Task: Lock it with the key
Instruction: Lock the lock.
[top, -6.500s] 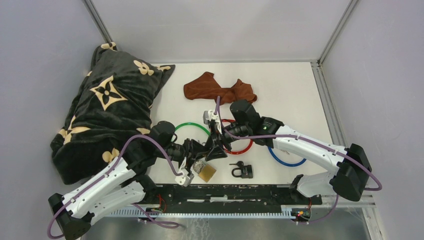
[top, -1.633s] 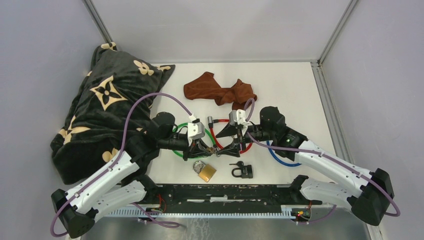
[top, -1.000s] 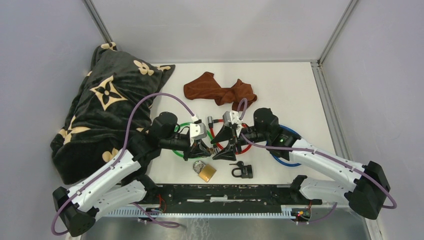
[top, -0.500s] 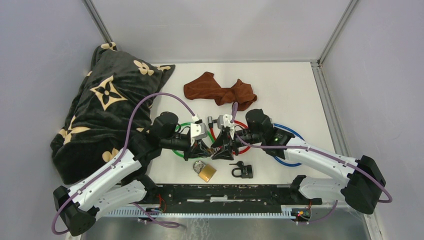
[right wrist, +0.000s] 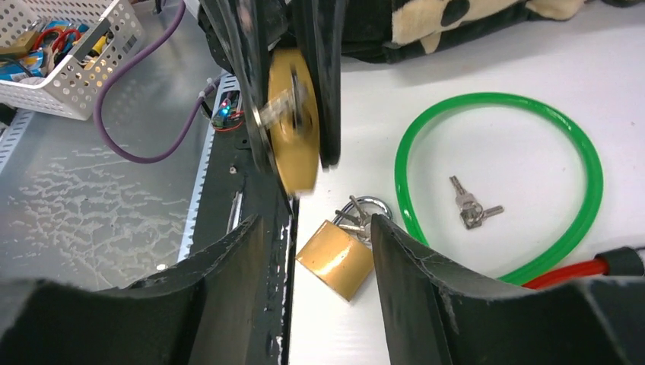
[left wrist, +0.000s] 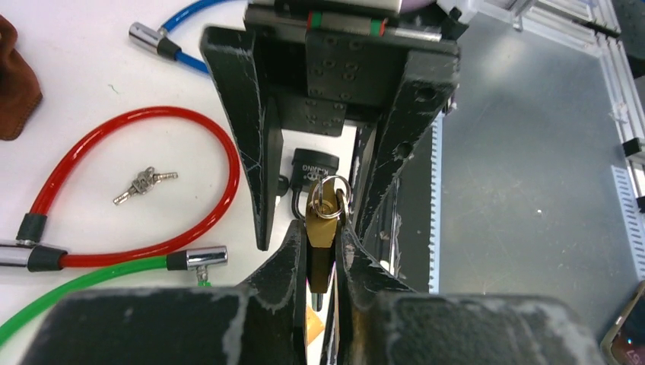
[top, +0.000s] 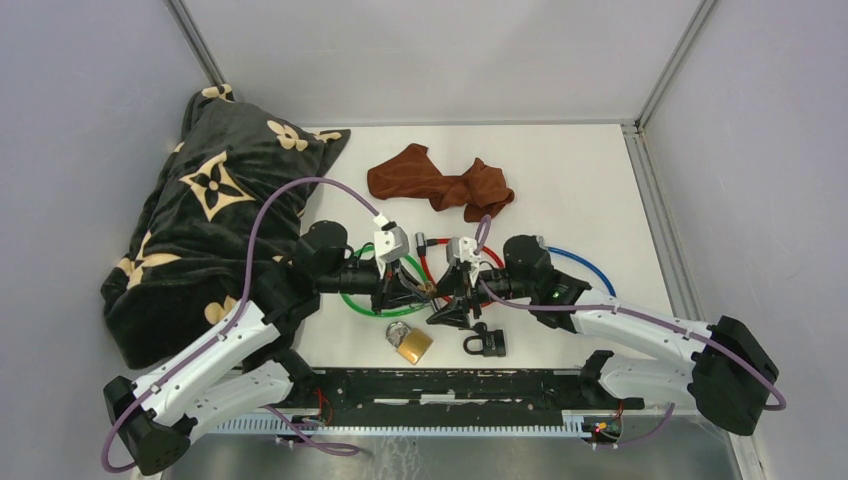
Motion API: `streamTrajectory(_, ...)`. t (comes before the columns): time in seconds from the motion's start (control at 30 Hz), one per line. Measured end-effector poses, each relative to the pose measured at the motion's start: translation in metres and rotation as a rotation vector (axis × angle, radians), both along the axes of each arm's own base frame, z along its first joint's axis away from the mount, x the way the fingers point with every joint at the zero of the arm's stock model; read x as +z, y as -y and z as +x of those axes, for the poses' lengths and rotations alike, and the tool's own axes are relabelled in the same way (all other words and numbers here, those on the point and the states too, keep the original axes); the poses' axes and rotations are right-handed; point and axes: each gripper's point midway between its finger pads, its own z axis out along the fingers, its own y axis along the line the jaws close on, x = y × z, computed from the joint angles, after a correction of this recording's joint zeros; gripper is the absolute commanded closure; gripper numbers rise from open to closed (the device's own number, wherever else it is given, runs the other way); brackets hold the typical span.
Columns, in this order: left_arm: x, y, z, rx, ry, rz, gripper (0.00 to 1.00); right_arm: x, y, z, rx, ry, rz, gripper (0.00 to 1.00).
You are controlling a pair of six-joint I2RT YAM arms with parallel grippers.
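Over the table, from above: left claw (top: pixel 418 292) and right claw (top: pixel 440 297) tip to tip near the front edge, above the crossing of a green cable (top: pixel 350 307) and a red cable (top: pixel 425 265). Too dark and small up here to make out anything between the tips, or the gap of either claw. Just in front of them, flat on the table (top: pixel 600 180), a second gold lock (top: pixel 412 345) with its own bunch of keys (top: pixel 398 330), and beside it a black lock (top: pixel 487 343). Farther off, a blue cable (top: pixel 577 262), a brown cloth (top: pixel 440 184) and, at the left, a dark blanket (top: pixel 210 210) with pale flowers.

From the left wrist: left claw clamped tight on a gold lock (left wrist: pixel 320 258), pads flat on both sides. At the far end of the lock, a key (left wrist: pixel 323 205) stuck in. Right claw straight across, wide apart, one dark finger on each side of the key end. Very close, but cannot tell about touching. Black lock partly hidden behind the key. Only in this view: loose keys (left wrist: pixel 144 182) inside the red loop.

From the right wrist: own fingers spread wide at the bottom edge. Just ahead of the tips, the gold lock up in the air between the two dark left fingers, blurry and partly hidden by them, with the key poking out toward the camera. Below it on the table, the second gold lock, sharp and plain. Only in this view: more keys (right wrist: pixel 471 205) inside the green loop, and a white basket (right wrist: pixel 68 53) at the far left.
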Motion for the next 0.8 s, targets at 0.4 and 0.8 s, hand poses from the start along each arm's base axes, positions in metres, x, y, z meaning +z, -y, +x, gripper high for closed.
streamTrajectory(0.4, 0.025, 0.009, 0.001, 0.026, -0.046, -0.096, 0.98, 0.019, 0.003, 0.002, -0.124, -0.096, 0.242, 0.44)
streamTrajectory(0.8, 0.039, 0.014, 0.002, 0.014, -0.043, -0.15, 0.98, 0.048, -0.002, 0.0, -0.124, -0.093, 0.374, 0.71)
